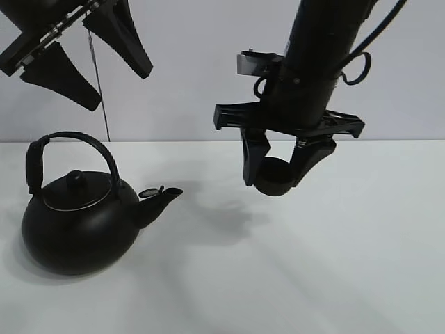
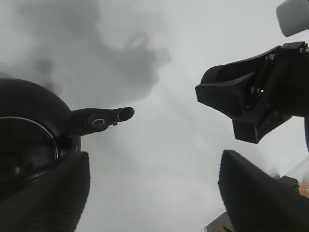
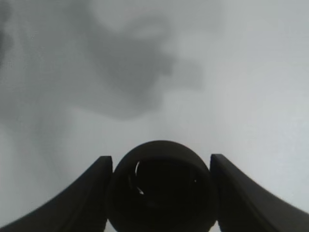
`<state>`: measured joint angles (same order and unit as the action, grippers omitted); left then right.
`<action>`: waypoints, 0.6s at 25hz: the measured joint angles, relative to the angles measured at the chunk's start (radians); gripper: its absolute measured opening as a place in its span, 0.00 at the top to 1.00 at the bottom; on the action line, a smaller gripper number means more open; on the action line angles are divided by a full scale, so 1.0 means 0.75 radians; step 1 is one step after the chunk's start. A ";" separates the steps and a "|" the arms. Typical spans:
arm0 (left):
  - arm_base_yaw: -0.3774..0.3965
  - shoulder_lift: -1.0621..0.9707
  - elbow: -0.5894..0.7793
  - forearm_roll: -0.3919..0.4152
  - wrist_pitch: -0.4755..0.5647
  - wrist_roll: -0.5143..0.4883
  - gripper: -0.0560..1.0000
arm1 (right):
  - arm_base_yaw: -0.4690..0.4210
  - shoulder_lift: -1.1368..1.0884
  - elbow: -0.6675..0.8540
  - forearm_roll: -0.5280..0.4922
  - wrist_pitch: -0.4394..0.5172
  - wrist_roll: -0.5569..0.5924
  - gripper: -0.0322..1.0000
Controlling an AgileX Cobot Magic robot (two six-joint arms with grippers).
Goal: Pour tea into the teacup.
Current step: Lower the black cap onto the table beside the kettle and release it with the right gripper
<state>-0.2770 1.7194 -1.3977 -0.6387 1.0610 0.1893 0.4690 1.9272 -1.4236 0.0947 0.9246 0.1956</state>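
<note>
Hanging above the table (image 1: 348, 278), the right gripper (image 1: 274, 182) is clamping the matte black, round teacup (image 3: 161, 191) between its fingers (image 1: 253, 161); the left gripper (image 1: 118, 87) is gaping wide.

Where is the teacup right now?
In the exterior high view the teacup is gripped in the right hand, up in the air above the table. It sits just right of centre, to the right of the kettle and its spout.

High overview, wrist close-ups, shared teacup (image 1: 275, 182)
</note>
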 joint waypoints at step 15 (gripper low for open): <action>0.000 0.000 0.000 0.000 0.000 0.000 0.44 | 0.098 0.294 -0.243 0.011 0.004 0.174 0.59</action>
<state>-0.2770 1.7194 -1.3977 -0.6387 1.0610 0.1893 0.5422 2.1481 -1.6060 0.1026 0.9275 0.3264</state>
